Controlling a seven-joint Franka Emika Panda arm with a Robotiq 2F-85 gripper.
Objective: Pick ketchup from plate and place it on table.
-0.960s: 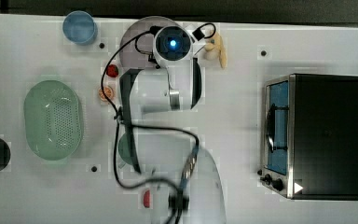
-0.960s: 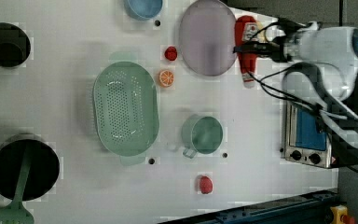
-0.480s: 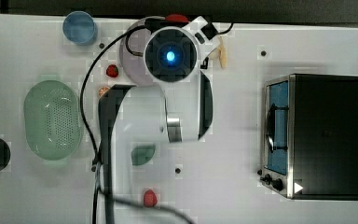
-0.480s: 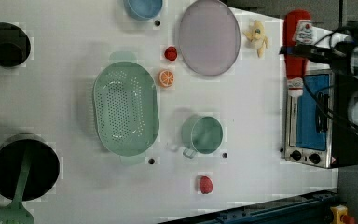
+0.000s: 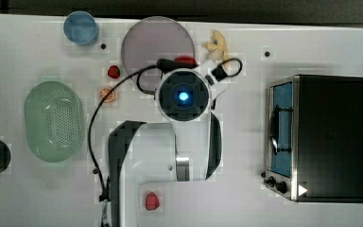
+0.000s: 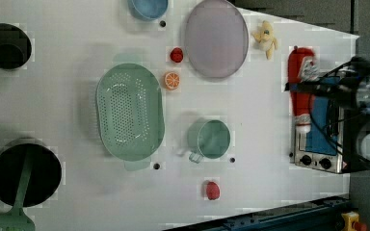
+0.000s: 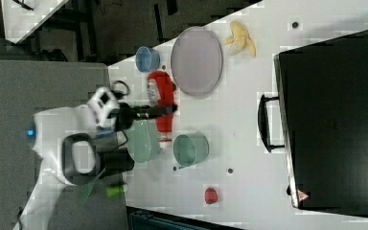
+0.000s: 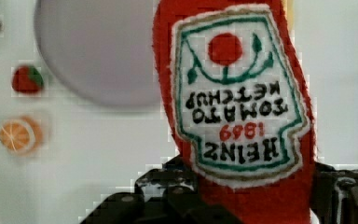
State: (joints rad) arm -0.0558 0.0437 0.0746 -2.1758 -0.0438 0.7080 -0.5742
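The gripper (image 6: 302, 86) is clamped around the ketchup (image 6: 303, 86), carrying it in the air, clear of the plate (image 6: 216, 38). In the wrist view the dark fingers (image 8: 168, 196) press the red bottle's sides below its white label. The plate lies bare near the table's (image 6: 77, 72) far edge in the left view, a blue cup (image 6: 148, 7) beside it and a banana (image 6: 265, 37) on its other side. A strawberry (image 6: 176, 55) and an orange slice (image 6: 172, 80) sit between the plate and the green perforated bowl (image 6: 130, 111).
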